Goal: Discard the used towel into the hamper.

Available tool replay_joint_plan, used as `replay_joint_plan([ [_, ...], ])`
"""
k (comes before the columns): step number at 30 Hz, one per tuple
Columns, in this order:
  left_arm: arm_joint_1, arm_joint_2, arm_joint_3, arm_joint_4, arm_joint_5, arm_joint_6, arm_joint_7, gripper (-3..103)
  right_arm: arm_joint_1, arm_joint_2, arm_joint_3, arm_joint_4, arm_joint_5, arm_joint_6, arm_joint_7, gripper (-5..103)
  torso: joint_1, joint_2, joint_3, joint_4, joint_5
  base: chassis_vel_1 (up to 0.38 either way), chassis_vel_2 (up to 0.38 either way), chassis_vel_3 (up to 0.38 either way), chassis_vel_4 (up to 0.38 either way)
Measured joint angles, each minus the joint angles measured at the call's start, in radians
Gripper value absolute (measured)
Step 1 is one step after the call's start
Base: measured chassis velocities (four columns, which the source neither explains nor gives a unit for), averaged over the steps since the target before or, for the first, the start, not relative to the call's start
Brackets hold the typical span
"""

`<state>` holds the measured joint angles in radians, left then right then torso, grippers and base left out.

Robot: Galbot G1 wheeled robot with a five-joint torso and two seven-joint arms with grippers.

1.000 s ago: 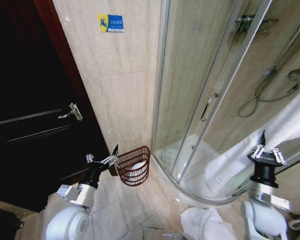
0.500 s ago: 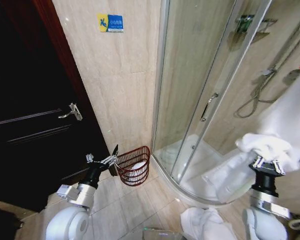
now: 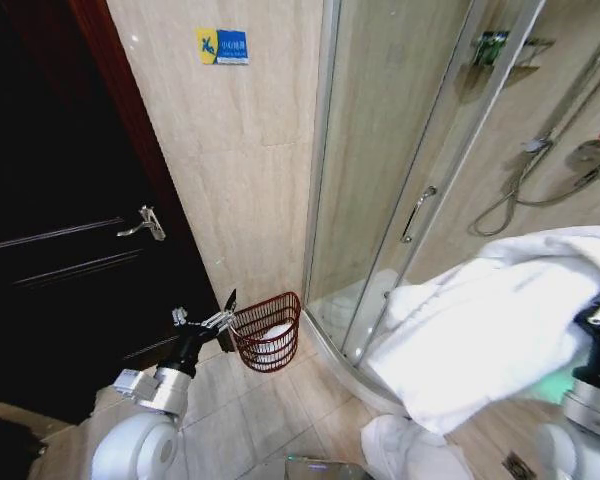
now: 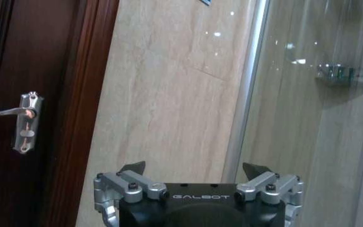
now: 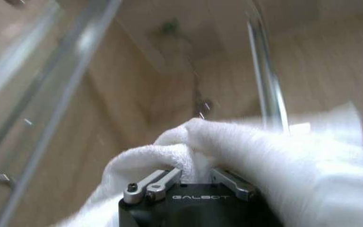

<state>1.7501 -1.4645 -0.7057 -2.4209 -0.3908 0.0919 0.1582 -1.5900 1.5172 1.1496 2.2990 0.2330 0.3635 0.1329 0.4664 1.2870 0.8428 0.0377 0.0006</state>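
Towel, clamped in the right gripper, drapes slantwise from upper right down toward the floor-standing hamper, beside which the left gripper waits spread.

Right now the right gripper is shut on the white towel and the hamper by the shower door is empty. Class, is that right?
Not quite. The hamper is not empty: the head view shows something white inside it. The rest stands: the right gripper is shut on the white towel, as the right wrist view shows.
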Motion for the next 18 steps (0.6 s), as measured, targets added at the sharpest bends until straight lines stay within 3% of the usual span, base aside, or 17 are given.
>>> replay_joint_plan([
  [7, 0.0, 0.0, 0.0, 0.0, 0.0, 0.0, 0.0, 100, -0.024, 0.023, -0.03, 0.041, 0.083, -0.124, 0.066, 5, 0.0, 0.0, 0.0, 0.0, -0.0007, 0.0, 0.0, 0.0, 0.0],
  [12, 0.0, 0.0, 0.0, 0.0, 0.0, 0.0, 0.0, 100, 0.001, 0.013, -0.043, 0.072, 0.13, -0.203, 0.07, 5, 0.0, 0.0, 0.0, -0.0001, -0.0008, 0.0, 0.0, 0.0, 0.0],
  [14, 0.0, 0.0, 0.0, 0.0, 0.0, 0.0, 0.0, 100, 0.036, -0.006, -0.049, 0.076, 0.191, -0.269, 0.085, 5, 0.0, 0.0, 0.0, 0.0002, -0.0004, 0.0, 0.0, 0.0, 0.0],
  [15, 0.0, 0.0, 0.0, 0.0, 0.0, 0.0, 0.0, 100, 0.036, -0.006, -0.049, 0.076, 0.191, -0.269, 0.085, 5, 0.0, 0.0, 0.0, 0.0002, -0.0004, 0.0, 0.0, 0.0, 0.0],
  [17, 0.0, 0.0, 0.0, 0.0, 0.0, 0.0, 0.0, 100, 0.055, -0.006, -0.056, 0.09, 0.332, -0.377, 0.15, 5, 0.0, 0.0, 0.0, 0.0004, -0.0012, 0.0, 0.0, 0.0, 0.0],
  [18, 0.0, 0.0, 0.0, 0.0, 0.0, 0.0, 0.0, 100, 0.055, -0.006, -0.056, 0.09, 0.332, -0.377, 0.15, 5, 0.0, 0.0, 0.0, 0.0004, -0.0012, 0.0, 0.0, 0.0, 0.0],
])
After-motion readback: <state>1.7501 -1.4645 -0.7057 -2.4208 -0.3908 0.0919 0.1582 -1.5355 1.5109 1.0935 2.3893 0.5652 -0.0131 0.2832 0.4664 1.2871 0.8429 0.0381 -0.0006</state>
